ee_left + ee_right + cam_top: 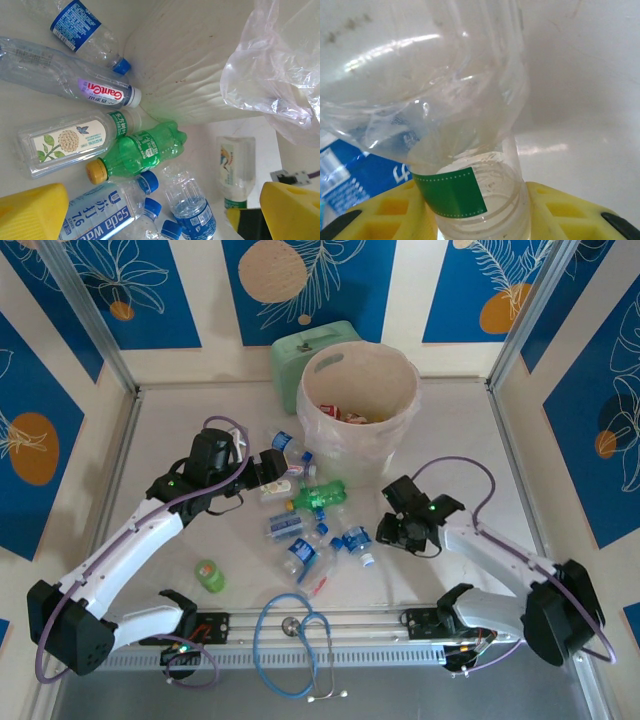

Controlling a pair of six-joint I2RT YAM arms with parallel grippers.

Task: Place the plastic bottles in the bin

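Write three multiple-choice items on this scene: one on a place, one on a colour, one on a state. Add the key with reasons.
1. The mint-green box stands
A. behind the bin
B. in front of the bin
C. inside the bin

2. The green bottle has a cap that is
A. blue
B. yellow-orange
C. black

3. The left gripper is
A. shut on a bottle
B. shut on nothing
C. open

Key:
1. A, since the top view shows the box against the far wall, partly hidden by the bin.
2. B, as the left wrist view shows.
3. C, since its yellow fingers stand far apart.
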